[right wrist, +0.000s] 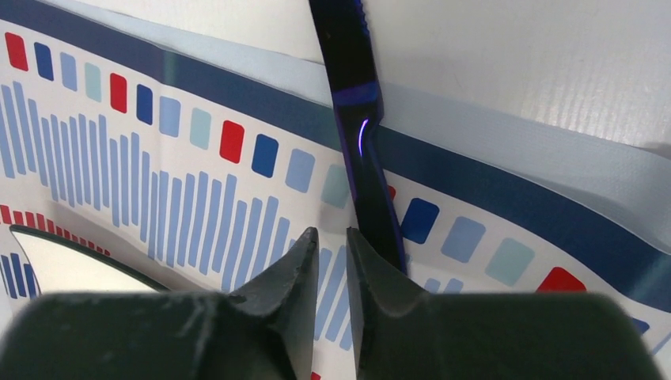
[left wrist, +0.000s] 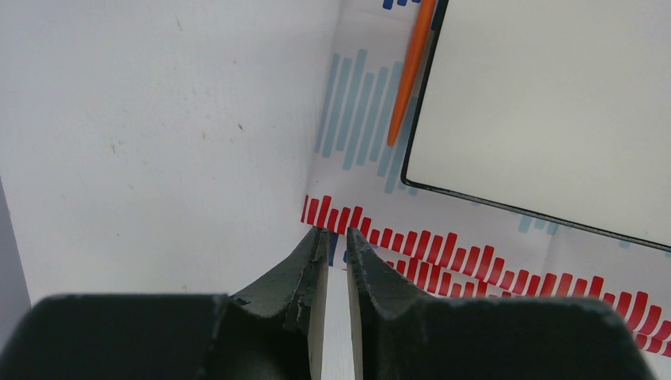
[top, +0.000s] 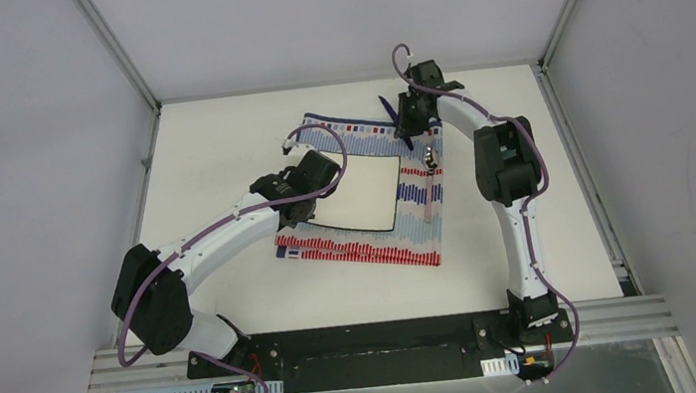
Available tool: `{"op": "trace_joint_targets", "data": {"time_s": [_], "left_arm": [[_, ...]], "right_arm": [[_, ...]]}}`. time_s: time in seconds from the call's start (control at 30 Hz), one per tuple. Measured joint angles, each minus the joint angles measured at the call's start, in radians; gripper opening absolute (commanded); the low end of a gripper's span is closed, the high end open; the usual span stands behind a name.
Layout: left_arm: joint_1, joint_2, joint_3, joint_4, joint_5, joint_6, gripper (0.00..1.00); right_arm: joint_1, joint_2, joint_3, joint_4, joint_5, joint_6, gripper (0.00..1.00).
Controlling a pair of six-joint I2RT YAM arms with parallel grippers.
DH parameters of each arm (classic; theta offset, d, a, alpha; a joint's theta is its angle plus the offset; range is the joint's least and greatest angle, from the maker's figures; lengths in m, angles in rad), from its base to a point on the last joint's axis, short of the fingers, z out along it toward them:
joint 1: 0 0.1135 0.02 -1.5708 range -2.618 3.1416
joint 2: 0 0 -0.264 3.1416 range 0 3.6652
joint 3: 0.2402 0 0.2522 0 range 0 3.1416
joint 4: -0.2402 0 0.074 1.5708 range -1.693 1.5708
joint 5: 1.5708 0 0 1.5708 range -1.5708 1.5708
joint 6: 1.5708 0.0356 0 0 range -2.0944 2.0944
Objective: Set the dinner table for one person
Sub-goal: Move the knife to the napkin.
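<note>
**Left claw [left wrist: 336, 237] raised and right claw [right wrist: 332, 237] low beside the plate [top: 363, 190], both empty**

Black fingers [left wrist: 301, 269] of the left claw fill the bottom of its own view. They are barely parted, with only a thin slit between them and nothing in it. The tips hang over the red-striped border of the cloth [top: 380, 245], off the plate's near left corner.

The right claw sits beyond the plate's far right corner. Its fingers are likewise a narrow gap apart and grip nothing. A dark purple utensil [right wrist: 356, 119] runs close along the outer side of its right finger. I cannot tell whether the two touch.

The white square plate lies on the striped cloth, which spreads out from under it on every side. An orange utensil [left wrist: 410, 75] lies on the cloth just beside the plate's left edge. A utensil with a shiny head and a pink handle [top: 429, 192] lies on the cloth to the plate's right. The purple utensil crosses the cloth's far border, so part of it rests on bare white.

The tabletop [top: 217, 142] lies under the cloth and plate and reaches well past the plate all round, out to grey rails.
</note>
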Motion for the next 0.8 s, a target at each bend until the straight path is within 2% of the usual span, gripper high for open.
{"op": "trace_joint_targets", "data": {"time_s": [0.1,0.23,0.53,0.8], "left_arm": [[0.0,0.0,0.0,0.0,0.0,0.0,0.16],[0.0,0.0,0.0,0.0,0.0,0.0,0.16],[0.0,0.0,0.0,0.0,-0.001,0.0,0.16],[0.0,0.0,-0.013,0.0,-0.001,0.0,0.16]], "right_arm": [[0.005,0.0,0.024,-0.035,-0.001,-0.008,0.36],[0.014,-0.002,0.051,-0.061,0.003,-0.016,0.42],[0.045,-0.005,0.192,-0.153,0.054,-0.054,0.42],[0.05,0.014,0.306,-0.187,0.186,-0.13,0.42]]}}
